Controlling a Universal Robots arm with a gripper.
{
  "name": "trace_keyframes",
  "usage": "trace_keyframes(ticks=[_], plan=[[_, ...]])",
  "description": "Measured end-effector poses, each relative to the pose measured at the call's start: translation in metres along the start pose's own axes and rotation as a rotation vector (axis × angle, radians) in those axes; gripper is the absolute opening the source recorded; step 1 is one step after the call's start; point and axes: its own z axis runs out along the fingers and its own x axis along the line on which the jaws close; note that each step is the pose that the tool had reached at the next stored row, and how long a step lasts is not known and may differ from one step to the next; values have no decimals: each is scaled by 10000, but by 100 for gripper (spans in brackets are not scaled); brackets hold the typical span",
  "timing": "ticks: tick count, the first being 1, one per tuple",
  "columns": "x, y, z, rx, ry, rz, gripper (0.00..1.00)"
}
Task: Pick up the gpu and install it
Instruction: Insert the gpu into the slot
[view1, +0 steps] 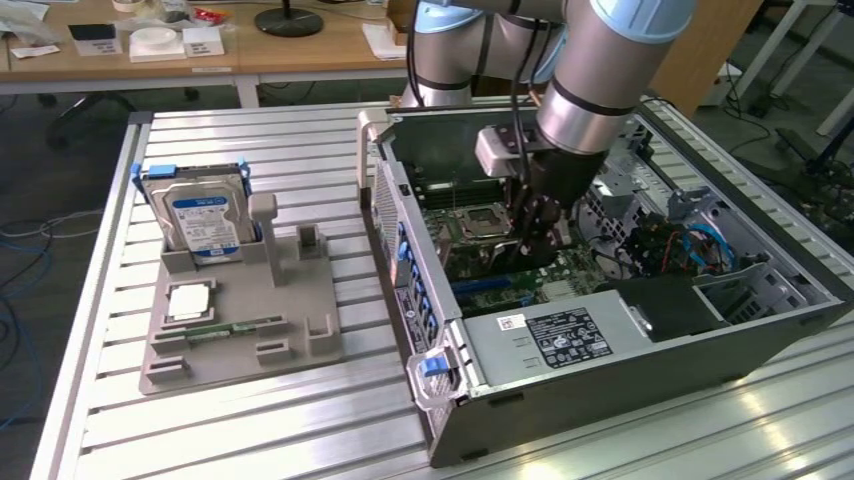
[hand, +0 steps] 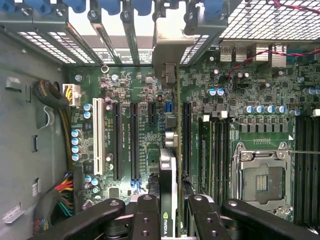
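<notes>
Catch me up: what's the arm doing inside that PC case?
The arm has reached into the open computer case. Its end effector is shut on the gpu and holds the card on edge over the motherboard, parallel to the long expansion slots, with the metal bracket end toward the case's rear openings. I cannot tell whether the card is seated in a slot. Outside the case, the hard drive stands in the grey fixture.

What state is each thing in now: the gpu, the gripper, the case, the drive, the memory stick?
gpu: gripped, edge-on over the motherboard.
gripper: shut on gpu.
computer case: side open.
hard drive: upright in its holder.
memory stick: standing on its long edge in the holder.
</notes>
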Motion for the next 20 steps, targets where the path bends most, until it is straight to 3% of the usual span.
trace_keyframes(ticks=[5,10,11,20], plan=[[-9,34,8,108,59,-3,26],[-12,37,10,124,79,-5,26],[-12,37,16,170,91,-6,26],[-12,37,17,170,91,-6,26]])
